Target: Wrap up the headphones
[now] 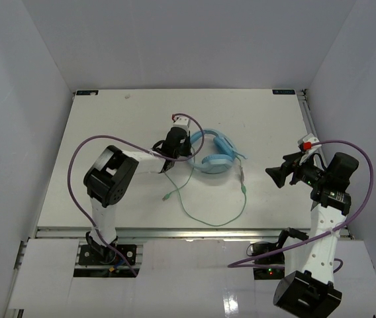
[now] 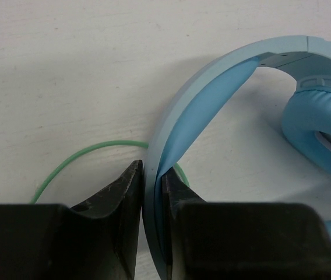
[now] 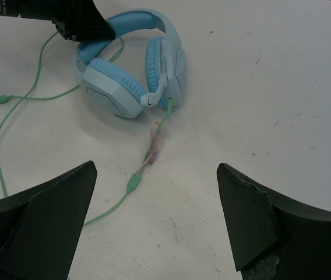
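The light blue headphones (image 1: 216,154) lie on the white table, earcups together. My left gripper (image 1: 178,147) is opening around the headband (image 2: 180,125); its black fingers (image 2: 119,198) flank the band on both sides. The pale-green cable (image 1: 222,217) runs from the earcups in a loose loop toward the table's front, and its plug end (image 1: 166,195) lies near my left arm. In the right wrist view the headphones (image 3: 131,70) lie ahead with the cable (image 3: 131,184) trailing toward me. My right gripper (image 1: 274,175) is open and empty, to the right of the headphones.
The white table (image 1: 108,126) is walled by grey panels at the back and both sides. Purple arm cables (image 1: 82,156) arc over both arms. A small pinkish tie (image 3: 154,146) sits on the cable just below the earcups.
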`<state>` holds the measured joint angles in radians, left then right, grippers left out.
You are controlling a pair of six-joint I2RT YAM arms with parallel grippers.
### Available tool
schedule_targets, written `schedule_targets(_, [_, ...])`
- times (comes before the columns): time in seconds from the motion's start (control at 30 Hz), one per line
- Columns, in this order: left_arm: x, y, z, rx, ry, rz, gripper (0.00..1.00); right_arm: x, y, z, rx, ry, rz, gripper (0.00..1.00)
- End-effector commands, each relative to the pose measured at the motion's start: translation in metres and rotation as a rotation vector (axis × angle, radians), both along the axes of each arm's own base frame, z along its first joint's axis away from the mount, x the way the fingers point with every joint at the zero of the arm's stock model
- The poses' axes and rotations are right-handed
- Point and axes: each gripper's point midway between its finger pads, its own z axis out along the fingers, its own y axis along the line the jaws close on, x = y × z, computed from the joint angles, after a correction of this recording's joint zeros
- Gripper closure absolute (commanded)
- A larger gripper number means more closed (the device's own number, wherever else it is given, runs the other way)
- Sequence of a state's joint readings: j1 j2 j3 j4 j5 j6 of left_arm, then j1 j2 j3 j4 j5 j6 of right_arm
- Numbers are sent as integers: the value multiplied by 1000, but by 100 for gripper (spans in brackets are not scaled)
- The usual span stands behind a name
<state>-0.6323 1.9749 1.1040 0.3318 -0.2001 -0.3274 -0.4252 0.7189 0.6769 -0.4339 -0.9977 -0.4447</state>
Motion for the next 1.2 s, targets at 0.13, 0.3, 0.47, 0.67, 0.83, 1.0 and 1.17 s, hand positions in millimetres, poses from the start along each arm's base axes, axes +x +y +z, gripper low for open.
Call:
schedule_targets(0.13, [-2, -8, 28, -31, -76, -65, 44, 2, 0, 4, -2, -25, 3, 10])
schedule_targets(0.3, [7, -31, 28, 11, -73, -203, 32, 3, -1, 2, -9, -23, 1, 10])
schedule_targets(0.47, [14, -48, 20, 30, -41, -384, 30, 4, -3, 1, -15, -24, -3, 10])
schedule_targets(0.67, [23, -45, 1, 75, 8, -466, 30, 5, -5, 3, -31, -35, -10, 10])
schedule_targets(0.83, [27, -44, -12, 142, 11, -519, 29, 5, -4, 4, -31, -38, -6, 10])
schedule_targets(1.0, [38, -48, -10, 166, -18, -530, 28, 6, -4, 5, -29, -37, -5, 10])
schedule_targets(1.17, [47, -57, -3, 156, -36, -549, 29, 7, -6, 6, -36, -39, -10, 10])
